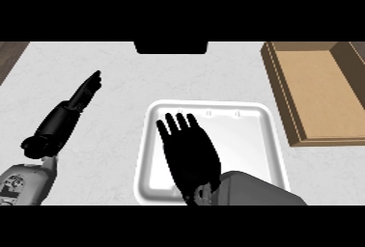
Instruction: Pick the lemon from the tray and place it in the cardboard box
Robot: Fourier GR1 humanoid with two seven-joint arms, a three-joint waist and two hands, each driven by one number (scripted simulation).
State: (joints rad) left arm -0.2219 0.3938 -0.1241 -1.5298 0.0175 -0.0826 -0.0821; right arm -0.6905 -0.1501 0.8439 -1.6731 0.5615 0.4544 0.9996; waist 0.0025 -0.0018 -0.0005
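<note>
The lemon cannot be seen anywhere; it is judged to be hidden beneath the right hand (189,154), which is held flat over the white tray (271,144) with fingers straight and slightly spread. A blind grasp could nudge the fruit aside, or the tray itself could be shifted. The pale counter (107,96) carries the open cardboard box (314,87) at the far right. The left hand (85,91) is extended, fingers straight together, at the left.
</note>
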